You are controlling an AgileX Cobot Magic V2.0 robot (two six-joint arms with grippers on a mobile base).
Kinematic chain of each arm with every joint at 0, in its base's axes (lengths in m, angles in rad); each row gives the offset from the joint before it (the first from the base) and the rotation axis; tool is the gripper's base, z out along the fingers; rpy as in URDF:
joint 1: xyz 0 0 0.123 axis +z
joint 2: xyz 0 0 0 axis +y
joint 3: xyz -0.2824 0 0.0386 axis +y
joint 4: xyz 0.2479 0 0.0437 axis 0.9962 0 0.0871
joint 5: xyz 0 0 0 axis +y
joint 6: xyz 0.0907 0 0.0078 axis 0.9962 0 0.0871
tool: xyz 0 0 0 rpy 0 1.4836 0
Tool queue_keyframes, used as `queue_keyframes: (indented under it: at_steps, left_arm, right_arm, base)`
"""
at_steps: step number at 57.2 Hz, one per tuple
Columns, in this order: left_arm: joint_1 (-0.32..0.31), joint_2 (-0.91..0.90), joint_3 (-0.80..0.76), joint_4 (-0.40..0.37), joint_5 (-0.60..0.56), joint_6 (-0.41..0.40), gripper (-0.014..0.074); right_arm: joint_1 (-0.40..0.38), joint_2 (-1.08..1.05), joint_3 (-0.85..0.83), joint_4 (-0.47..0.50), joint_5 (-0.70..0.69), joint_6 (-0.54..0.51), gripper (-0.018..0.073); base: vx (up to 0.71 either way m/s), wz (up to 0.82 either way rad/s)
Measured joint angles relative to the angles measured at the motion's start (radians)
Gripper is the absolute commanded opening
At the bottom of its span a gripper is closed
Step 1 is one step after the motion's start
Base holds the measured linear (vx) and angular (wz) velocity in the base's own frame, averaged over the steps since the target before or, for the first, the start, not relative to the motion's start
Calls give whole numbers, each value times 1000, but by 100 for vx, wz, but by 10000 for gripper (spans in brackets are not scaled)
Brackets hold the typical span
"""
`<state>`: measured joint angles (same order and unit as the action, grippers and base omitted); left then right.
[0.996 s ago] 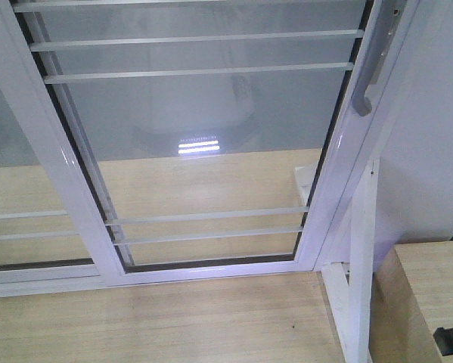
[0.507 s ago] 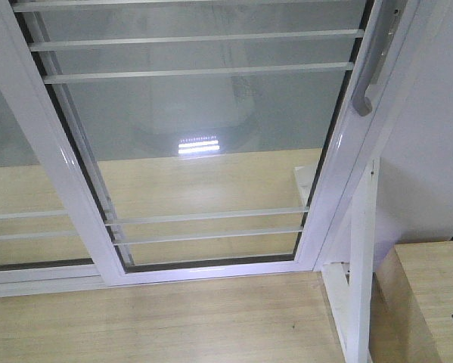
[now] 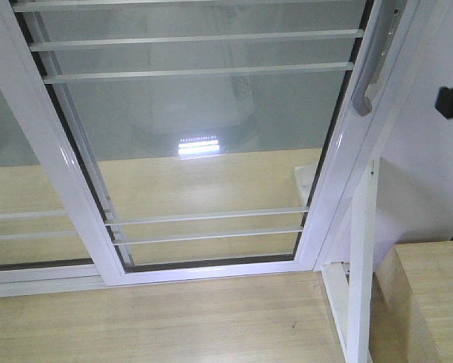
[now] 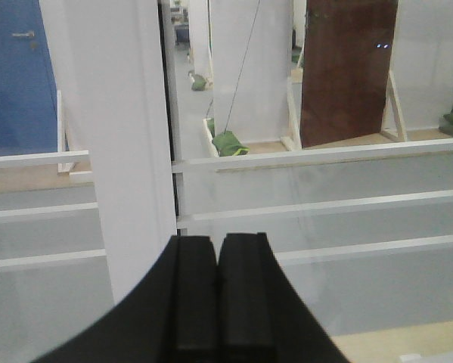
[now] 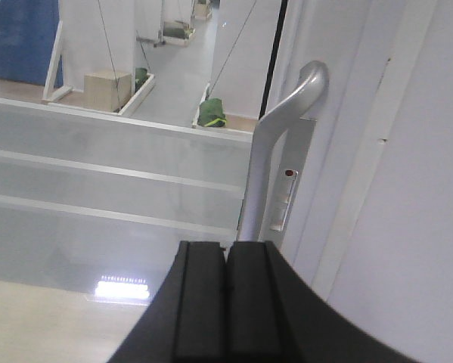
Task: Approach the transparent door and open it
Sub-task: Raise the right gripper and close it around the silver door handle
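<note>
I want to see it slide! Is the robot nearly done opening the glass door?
Done: the robot is right at the transparent door. In hand: the right gripper, shut, points at the grey handle without touching it. Still to do: grab the handle and slide the door, which looks closed.

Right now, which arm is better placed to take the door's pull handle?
Right. The right hand, shut, faces the grey handle directly ahead. The left hand, also shut, faces a white frame post, with no handle in its view.

Closed fingers (image 5: 203, 302) near grey handle (image 5: 258, 174)
</note>
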<state>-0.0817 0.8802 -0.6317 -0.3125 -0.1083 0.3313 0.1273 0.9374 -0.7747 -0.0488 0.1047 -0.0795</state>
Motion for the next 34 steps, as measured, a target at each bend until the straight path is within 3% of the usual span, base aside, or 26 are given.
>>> queue_keyframes:
  at_steps: [10,23,34]
  left_arm:
    - [0,204,-99,-1,-58,0,-3]
    - [0,295,-110,-3,-115,-1,21]
    - [0,301,-110,-4,-132,-2,129]
  right_arm:
    - [0,184,-76,0,-105,-3,-4]
    - [0,286,-80,1,-183,-3,6]
    - [0,294,-80,1,-193,-3,121]
  base:
    - [0,0]
    - [0,0]
    - [0,0]
